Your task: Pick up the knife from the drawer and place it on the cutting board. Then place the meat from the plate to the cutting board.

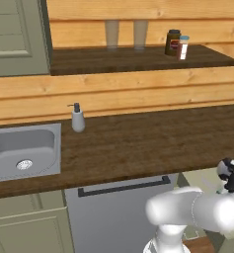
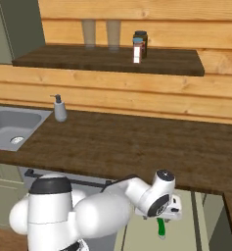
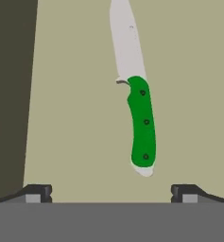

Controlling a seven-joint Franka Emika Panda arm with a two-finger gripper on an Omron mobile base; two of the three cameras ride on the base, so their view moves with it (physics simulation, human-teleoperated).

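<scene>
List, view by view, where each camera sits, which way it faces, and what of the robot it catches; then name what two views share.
Left base view: behind the arm, left side, facing the counter and sink; white arm at lower right.
Right base view: behind, right side, same way; arm at lower left, gripper over the open drawer.
Hand view: on the hand, looking down at the knife in the drawer; open finger tips at the bottom.
Shared: soap dispenser, sink, shelf jars.

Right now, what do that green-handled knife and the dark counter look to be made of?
The green-handled knife: its pale grey blade looks like smooth metal; the glossy green grip with three dark rivets looks like plastic, though painted wood is possible. The dark brown countertop looks like stained wood, judging by its streaky grain.
</scene>
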